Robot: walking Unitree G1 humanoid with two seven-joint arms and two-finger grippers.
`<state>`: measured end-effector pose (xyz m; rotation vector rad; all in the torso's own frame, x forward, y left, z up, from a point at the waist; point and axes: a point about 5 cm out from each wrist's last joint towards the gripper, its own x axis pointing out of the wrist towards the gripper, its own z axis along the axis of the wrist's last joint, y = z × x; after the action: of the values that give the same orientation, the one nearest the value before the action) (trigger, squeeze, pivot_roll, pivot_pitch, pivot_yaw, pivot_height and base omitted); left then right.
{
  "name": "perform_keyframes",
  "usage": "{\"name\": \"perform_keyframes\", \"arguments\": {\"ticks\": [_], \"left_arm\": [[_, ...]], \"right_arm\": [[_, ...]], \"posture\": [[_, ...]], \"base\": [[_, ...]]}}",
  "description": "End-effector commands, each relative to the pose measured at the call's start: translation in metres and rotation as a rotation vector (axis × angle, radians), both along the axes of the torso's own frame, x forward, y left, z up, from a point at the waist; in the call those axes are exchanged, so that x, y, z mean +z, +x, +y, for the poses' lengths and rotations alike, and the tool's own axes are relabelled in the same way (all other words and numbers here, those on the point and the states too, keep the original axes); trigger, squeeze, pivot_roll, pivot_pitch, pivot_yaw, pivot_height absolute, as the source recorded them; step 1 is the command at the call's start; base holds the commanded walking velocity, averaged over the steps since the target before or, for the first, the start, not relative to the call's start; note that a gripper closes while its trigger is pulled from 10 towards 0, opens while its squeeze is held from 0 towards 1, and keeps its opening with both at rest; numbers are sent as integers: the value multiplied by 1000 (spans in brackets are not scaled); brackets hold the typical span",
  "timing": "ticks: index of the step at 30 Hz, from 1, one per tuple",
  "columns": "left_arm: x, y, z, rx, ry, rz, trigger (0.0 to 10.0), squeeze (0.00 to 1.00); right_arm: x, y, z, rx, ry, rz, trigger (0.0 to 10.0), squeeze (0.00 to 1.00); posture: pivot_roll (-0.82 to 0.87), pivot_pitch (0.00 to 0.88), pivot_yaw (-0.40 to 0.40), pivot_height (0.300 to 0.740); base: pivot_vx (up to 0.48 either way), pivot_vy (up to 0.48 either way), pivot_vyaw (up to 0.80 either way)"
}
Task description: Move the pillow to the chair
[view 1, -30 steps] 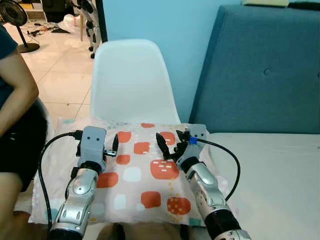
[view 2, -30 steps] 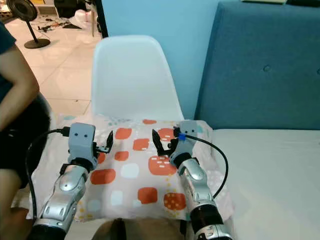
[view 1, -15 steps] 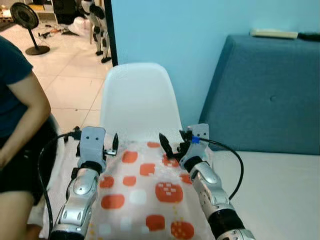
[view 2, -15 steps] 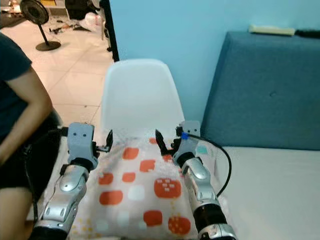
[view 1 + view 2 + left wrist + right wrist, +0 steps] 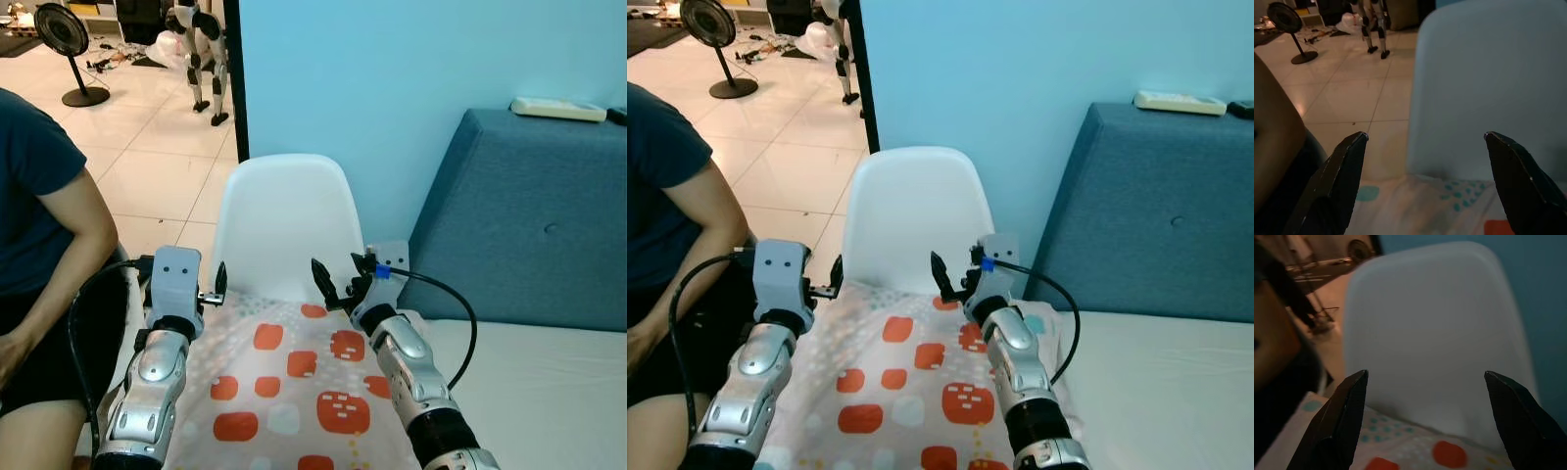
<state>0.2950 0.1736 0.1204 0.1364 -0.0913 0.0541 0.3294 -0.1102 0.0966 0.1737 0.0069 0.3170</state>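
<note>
Pillow point(image 5: 294, 382) lies across the white chair point(image 5: 286, 225) seat, long axis side to side, beneath and just short of both spread-fingered grippers, left gripper point(image 5: 217, 284) and right gripper point(image 5: 328, 287) about equally near, chair back beyond.

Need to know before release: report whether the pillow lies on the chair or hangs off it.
On it. The pillow lies spread flat over the white chair, its far edge against the backrest.
</note>
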Motion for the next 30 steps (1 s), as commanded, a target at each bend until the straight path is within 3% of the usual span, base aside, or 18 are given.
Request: {"name": "perform_keyframes", "arguments": {"ticks": [1, 8, 10, 17, 24, 30], "left_arm": [[-5, 0, 1, -9, 19, 36, 10000, 0], [-32, -5, 7, 33, -57, 146, 10000, 0], [-45, -12, 8, 12, -99, 217, 10000, 0], [-67, -24, 7, -1, -78, 312, 10000, 0], [-73, -26, 7, -11, -45, 331, 10000, 0], [-68, -23, 5, -40, 1, 314, 10000, 0]], "right_arm": [[-21, -4, -15, -80, -44, 110, 10000, 0], [-42, -10, -21, -108, -97, 207, 10000, 0], [-50, -16, -20, -72, -117, 238, 10000, 0], [-73, -24, -26, -55, -233, 375, 10000, 0], [-77, -26, -32, -47, -244, 395, 10000, 0], [-75, -24, -35, -49, -216, 393, 10000, 0]], "posture": [[79, 80, -39, 740], [77, 80, -40, 740], [76, 80, -44, 740], [76, 80, -50, 740], [76, 79, -50, 740], [74, 79, -44, 740]], "base": [[0, 0, 0], [0, 0, 0], [0, 0, 0], [0, 0, 0], [0, 0, 0], [0, 0, -777]]}}
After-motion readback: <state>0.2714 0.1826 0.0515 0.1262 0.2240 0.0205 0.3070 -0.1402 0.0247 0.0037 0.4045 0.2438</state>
